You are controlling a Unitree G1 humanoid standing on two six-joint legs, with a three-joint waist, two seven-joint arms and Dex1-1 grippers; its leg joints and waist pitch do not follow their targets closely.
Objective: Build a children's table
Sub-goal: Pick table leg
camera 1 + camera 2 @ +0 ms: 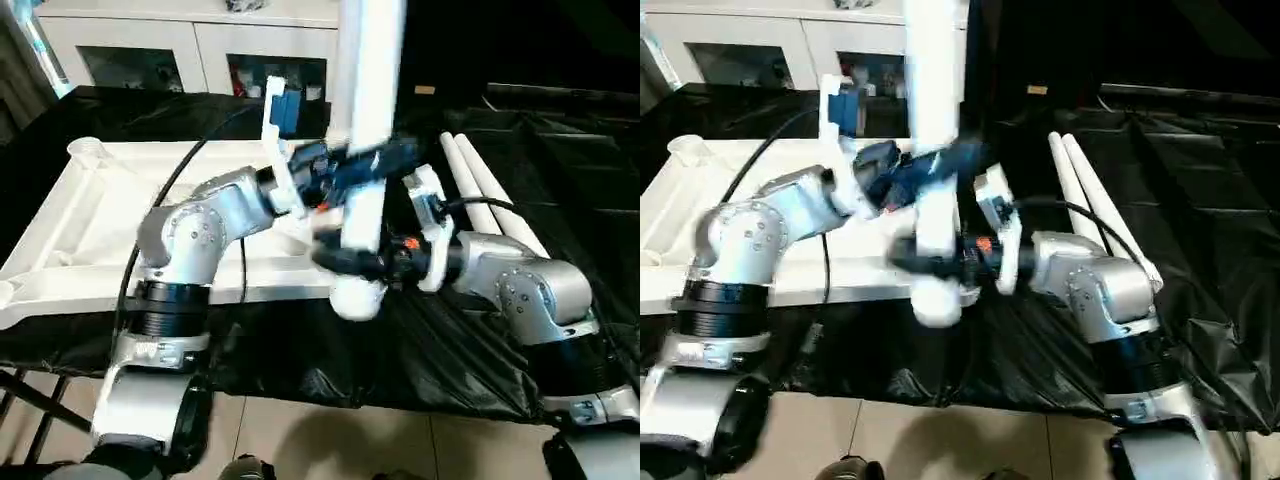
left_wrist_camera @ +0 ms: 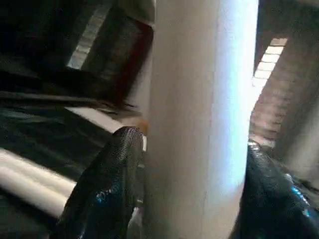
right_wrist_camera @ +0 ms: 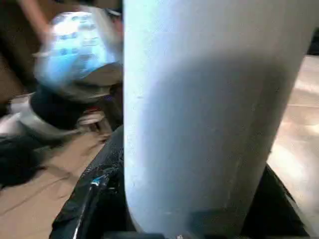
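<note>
A long white tube leg [image 1: 368,70] stands nearly upright in front of me, its rounded lower end hanging near the front edge of the tabletop [image 1: 70,230]. My left gripper [image 1: 362,165] is shut on the leg at mid-height; its black fingers [image 2: 107,189] press both sides of the tube [image 2: 199,124]. Lower down, my right gripper [image 1: 352,260] is shut on the same leg [image 3: 199,124], close to its bottom end. The white tabletop lies underside up at the left, with a round corner socket [image 1: 87,148] at its far left corner.
Two more white legs [image 1: 490,200] lie side by side on the black sheet [image 1: 560,150] to the right. A white cabinet with glass doors [image 1: 180,45] stands behind the work surface. Pale floor tiles [image 1: 330,440] show below the near edge.
</note>
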